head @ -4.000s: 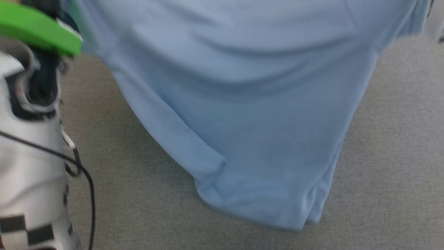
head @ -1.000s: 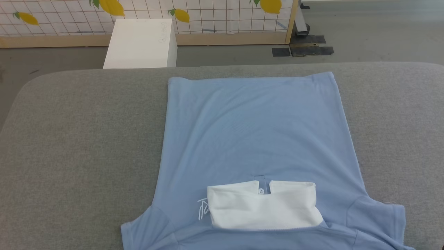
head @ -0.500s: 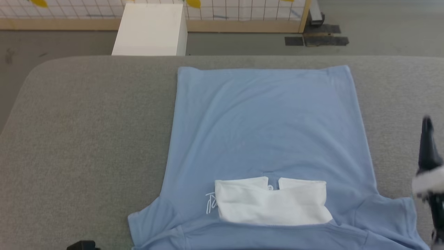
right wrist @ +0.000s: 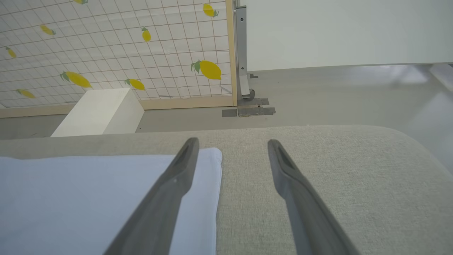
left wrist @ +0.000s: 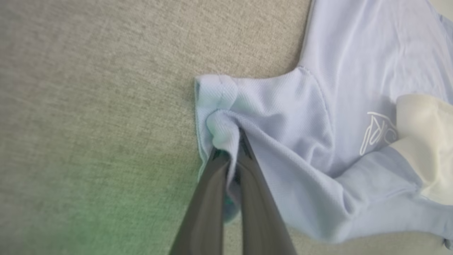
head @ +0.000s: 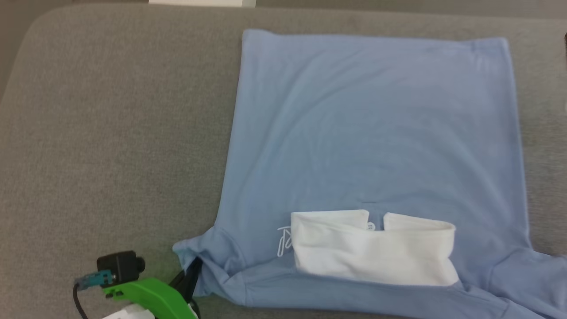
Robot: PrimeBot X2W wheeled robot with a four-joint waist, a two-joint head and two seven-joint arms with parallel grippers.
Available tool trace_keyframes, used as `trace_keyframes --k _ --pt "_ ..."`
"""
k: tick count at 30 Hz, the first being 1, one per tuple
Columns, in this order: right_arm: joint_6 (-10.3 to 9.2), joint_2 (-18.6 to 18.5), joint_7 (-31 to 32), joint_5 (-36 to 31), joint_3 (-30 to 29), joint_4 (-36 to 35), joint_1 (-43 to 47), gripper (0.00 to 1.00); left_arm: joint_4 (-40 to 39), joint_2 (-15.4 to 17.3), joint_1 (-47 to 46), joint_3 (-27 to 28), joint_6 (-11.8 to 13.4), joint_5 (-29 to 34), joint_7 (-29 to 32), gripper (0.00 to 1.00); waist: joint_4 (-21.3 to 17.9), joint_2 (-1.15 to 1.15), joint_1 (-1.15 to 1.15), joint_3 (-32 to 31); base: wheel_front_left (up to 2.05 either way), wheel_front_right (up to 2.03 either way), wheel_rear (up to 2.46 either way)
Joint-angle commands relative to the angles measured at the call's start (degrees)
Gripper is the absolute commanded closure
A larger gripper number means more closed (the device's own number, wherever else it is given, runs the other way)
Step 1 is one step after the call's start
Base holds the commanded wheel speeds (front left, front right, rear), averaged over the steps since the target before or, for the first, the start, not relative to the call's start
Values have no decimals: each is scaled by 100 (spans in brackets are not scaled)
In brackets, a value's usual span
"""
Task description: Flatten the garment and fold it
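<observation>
The garment (head: 372,133) lies spread flat on the grey fabric-covered table (head: 110,133) with its white collar (head: 372,248) facing up, one sleeve edge bunched and pinched between the closed fingers of the left gripper (left wrist: 230,143), while the right gripper (right wrist: 233,142) holds its fingers wide apart in the air off the shirt's right side.

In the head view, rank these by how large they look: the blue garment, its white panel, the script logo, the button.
1. garment
2. white panel
3. script logo
4. button, barely a speck
</observation>
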Motion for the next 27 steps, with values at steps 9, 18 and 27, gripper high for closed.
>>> trace_keyframes --k 9,18,27 --pt "-8 -493 1607 -234 129 699 -1340 0 32 -193 -478 -270 -128 162 -187 100 909 0 -1 1429 0 0 0" --pt "-8 -608 3384 -735 -103 692 -1694 11 126 -290 -605 -421 -243 169 -392 100 1174 0 -1 1738 0 0 0" --pt "-8 -458 3523 -952 -293 -136 -1155 100 287 -303 -670 -496 -282 174 -460 100 1075 0 -1 1544 0 0 0"
